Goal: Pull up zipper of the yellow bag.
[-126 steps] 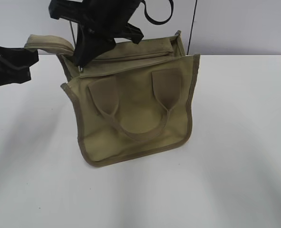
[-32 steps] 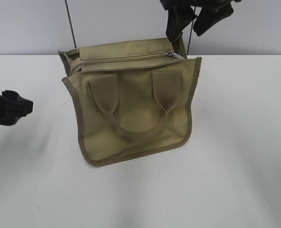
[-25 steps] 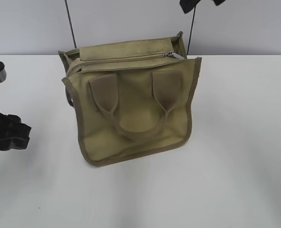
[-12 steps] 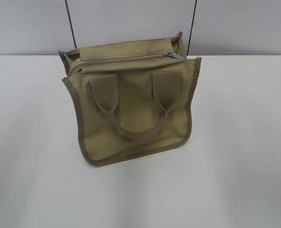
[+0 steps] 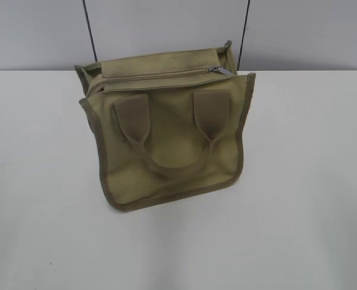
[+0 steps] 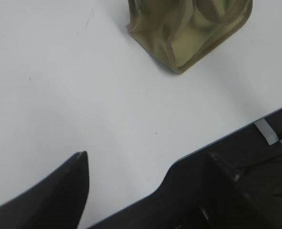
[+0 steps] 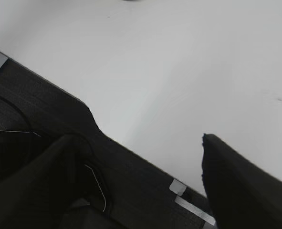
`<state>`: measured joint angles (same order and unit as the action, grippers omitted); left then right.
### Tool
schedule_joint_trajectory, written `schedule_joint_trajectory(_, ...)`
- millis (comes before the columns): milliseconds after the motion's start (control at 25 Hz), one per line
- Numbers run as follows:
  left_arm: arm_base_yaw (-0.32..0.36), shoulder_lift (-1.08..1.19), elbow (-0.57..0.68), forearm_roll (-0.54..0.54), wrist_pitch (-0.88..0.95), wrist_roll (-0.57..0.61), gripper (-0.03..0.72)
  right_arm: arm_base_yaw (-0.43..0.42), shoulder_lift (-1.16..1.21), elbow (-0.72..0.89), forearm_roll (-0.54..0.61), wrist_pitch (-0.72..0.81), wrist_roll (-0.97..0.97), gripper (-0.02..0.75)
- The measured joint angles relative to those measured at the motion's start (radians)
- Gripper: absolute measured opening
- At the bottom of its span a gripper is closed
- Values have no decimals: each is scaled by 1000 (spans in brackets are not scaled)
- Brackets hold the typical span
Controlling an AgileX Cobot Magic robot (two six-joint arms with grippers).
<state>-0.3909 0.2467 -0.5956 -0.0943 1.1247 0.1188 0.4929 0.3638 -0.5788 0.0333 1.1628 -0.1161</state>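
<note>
Both my arms have left the exterior view; five seconds back my right end effector [image 7: 145,186] sat on the zipper [image 5: 166,75] at the left end of the yellow bag [image 5: 166,142], my left end effector [image 6: 150,176] at the left edge; the silver pull [image 5: 217,70] has run from left end to right end, so the zip line now reads shut; the flap that stuck out at top left has folded down flat; both end effectors now hang apart over bare worktop [image 5: 311,181], holding nothing.
</note>
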Motion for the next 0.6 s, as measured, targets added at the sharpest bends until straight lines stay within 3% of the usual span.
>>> schedule_joint_trajectory(200,0,-60,39,-1,-29,18,556,0,-107,90,2,-23,-1,593)
schedule_joint_trajectory(600,0,-60,53,-1,-64,21,535,0,-110,109,26,-64,-1,585)
